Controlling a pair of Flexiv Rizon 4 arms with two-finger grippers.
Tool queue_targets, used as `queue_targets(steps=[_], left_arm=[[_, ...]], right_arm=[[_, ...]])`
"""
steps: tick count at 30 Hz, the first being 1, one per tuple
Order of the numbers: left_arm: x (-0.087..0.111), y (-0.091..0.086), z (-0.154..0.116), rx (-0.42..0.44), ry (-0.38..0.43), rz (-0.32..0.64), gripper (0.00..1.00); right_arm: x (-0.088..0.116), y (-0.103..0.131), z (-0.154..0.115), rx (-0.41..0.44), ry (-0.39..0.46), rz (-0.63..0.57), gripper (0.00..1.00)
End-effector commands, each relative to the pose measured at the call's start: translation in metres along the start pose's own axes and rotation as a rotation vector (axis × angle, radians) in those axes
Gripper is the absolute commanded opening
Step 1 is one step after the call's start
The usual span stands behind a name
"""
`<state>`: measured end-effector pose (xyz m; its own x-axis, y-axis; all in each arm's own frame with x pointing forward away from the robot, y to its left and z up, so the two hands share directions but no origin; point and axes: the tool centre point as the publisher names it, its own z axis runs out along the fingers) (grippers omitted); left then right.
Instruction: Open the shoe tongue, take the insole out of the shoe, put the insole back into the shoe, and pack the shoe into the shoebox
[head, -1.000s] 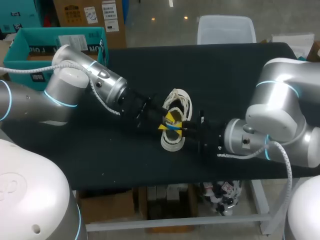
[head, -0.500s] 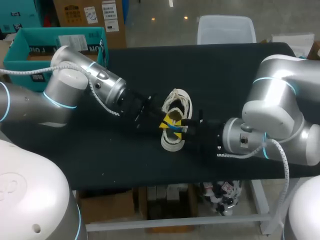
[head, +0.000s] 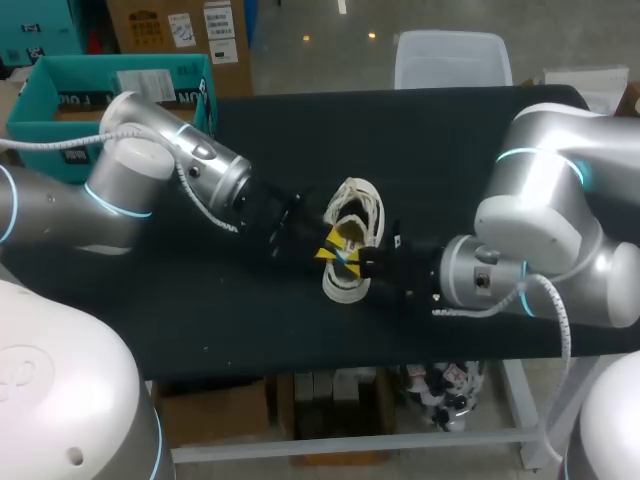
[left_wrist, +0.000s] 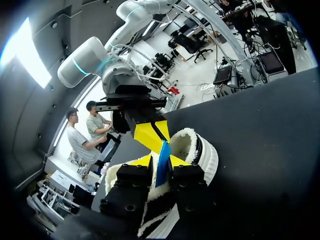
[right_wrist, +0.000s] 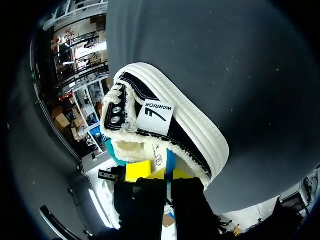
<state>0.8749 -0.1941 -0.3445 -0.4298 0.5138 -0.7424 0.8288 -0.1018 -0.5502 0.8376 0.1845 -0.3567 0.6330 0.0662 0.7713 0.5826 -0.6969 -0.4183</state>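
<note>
Pinching the insole: left gripper (left_wrist: 162, 165) is narrow, both yellow tips pressed on the blue insole (left_wrist: 163, 150) from two sides, above the shoe's mouth.
Opposite clamp: right gripper (right_wrist: 171, 176) is likewise narrow, closed on the same insole strip, nearly tip to tip with the left gripper.
Sneaker: black sneaker (head: 352, 240) with a white sole stands near the middle of the black table (head: 450, 150), the insole partly inside its collar.
Box: teal box (head: 120, 62), likely the shoebox, sits well apart past the table's far left corner.
Risk, double grip: unequal pulls could buckle the thin insole or strip it from one pair of tips.
Risk, loose shoe: nothing pins the sneaker, so insole friction may drag or tip it.
Risk, crowding: fingers this close could knock together.
</note>
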Motion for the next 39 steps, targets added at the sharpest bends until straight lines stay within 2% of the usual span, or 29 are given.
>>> queue_targets(steps=[1,9,16,26,31,37,39], left_arm=[[-0.006,-0.014,-0.016,-0.021,0.015,0.011,1.00],[-0.015,-0.030,-0.041,-0.079,0.054,0.048,1.00],[-0.018,-0.033,-0.067,-0.178,0.095,-0.030,1.00],[-0.026,-0.045,-0.115,-0.341,0.081,-0.148,1.00],[-0.023,-0.052,-0.123,-0.360,0.070,-0.179,1.00],[-0.021,-0.056,-0.131,-0.389,0.044,-0.203,1.00],[-0.021,-0.057,-0.135,-0.396,0.033,-0.206,1.00]], right_arm=[[0.002,-0.002,0.002,-0.017,-0.020,-0.015,0.00],[-0.002,0.002,0.007,-0.075,-0.090,-0.051,0.00],[-0.007,0.003,0.015,-0.139,-0.187,-0.116,0.00],[-0.017,0.006,0.020,-0.276,-0.339,-0.187,0.00],[-0.024,0.010,0.023,-0.342,-0.422,-0.202,0.00],[-0.021,0.010,0.016,-0.334,-0.397,-0.201,0.00],[-0.021,0.010,0.016,-0.338,-0.423,-0.212,0.00]])
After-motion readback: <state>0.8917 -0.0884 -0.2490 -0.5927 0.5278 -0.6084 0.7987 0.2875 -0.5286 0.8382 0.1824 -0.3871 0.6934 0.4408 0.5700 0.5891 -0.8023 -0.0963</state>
